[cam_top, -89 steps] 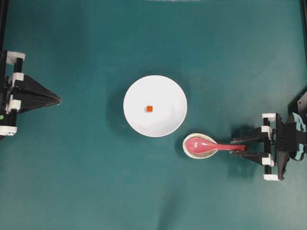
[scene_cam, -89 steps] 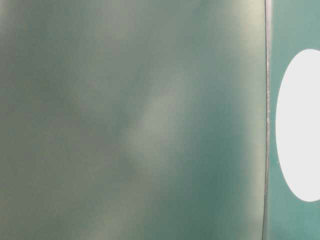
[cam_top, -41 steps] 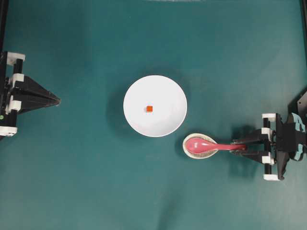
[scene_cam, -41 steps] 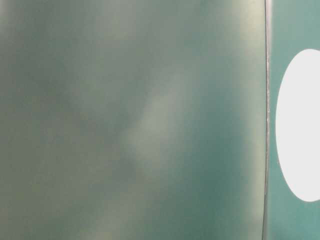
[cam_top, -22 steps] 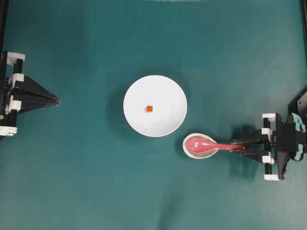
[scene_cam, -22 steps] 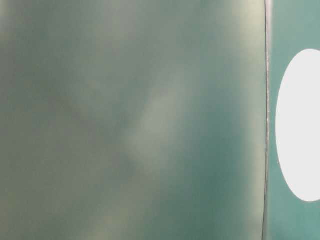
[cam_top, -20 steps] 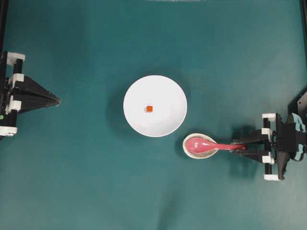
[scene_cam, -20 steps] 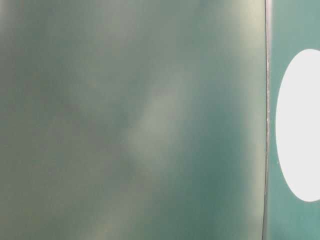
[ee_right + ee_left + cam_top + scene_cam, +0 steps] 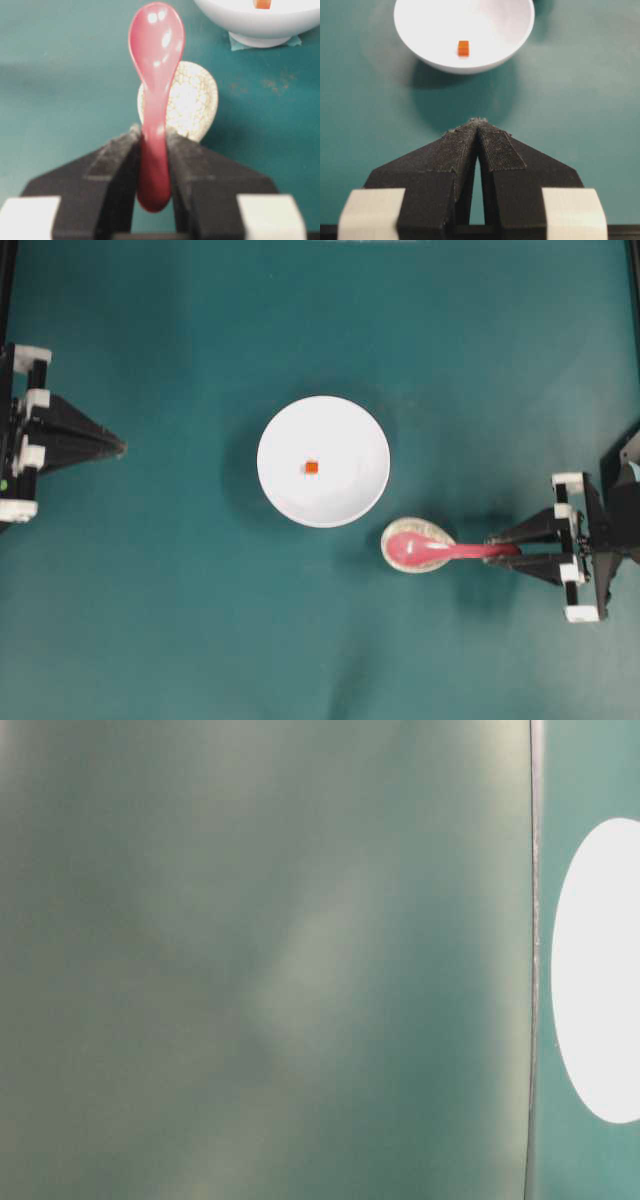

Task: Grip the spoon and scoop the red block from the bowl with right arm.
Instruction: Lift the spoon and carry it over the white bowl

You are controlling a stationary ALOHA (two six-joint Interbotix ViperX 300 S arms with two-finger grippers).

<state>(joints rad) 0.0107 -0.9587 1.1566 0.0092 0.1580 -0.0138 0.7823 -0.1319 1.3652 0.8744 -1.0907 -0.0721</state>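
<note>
The right end effector (image 9: 152,150) is clamped on the handle of the spoon (image 9: 155,90), one finger (image 9: 117,155) pressed against each side of the handle. In the right wrist view the scoop stands raised above the spoon rest (image 9: 192,102), a speckled teardrop dish lying on the green worktop (image 9: 60,90) directly behind it. Whether any part of the spoon touches the rest cannot be told from these views.

In the overhead view the spoon (image 9: 440,551) lies with its scoop over the spoon rest (image 9: 400,534) and its handle pointing right into the right end effector (image 9: 508,551). The rest sits just beside the lower right edge of the bowl (image 9: 345,430), apart from it.

The bowl stands near the middle of the worktop (image 9: 200,620). The red block (image 9: 311,467) lies inside it, slightly left of the bowl's centre. The left wrist view confirms the red block (image 9: 463,48) resting on the inner floor of the bowl (image 9: 490,30).

The left end effector (image 9: 118,447) sits at the far left edge, well apart from the bowl. In the left wrist view its fingers (image 9: 497,147) meet at the tips, drawn together on nothing.

The table-level view is blurred; only a white oval at its right edge can be made out.
</note>
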